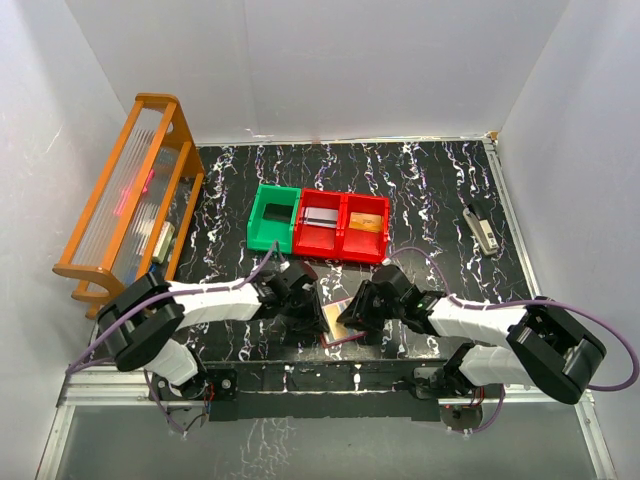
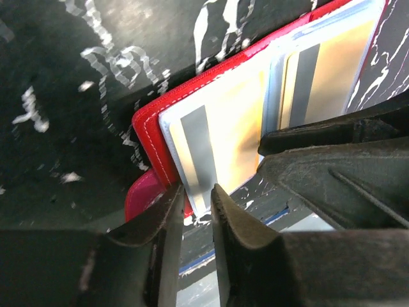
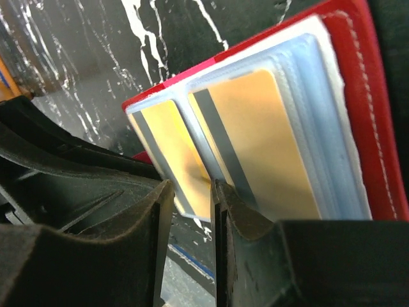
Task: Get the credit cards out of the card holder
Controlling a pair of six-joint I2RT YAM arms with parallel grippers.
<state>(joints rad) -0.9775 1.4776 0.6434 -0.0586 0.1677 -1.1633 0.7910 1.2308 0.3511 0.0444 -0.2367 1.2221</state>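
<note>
Card [image 2: 230, 128] long axis points into left tool [image 2: 196, 198], nearly closed over short edge, grip unsure; right tool [image 3: 190, 188] part open at holder [image 3: 370, 128] sleeve.

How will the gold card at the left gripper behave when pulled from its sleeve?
The gold card looks thin, flat and glossy: probably stiff but slippery in the left gripper. It sits inside a clear sleeve, so pulling may drag the light-looking card holder along unless the right gripper pins it. The stacked sleeves look soft, likely floppy.
</note>
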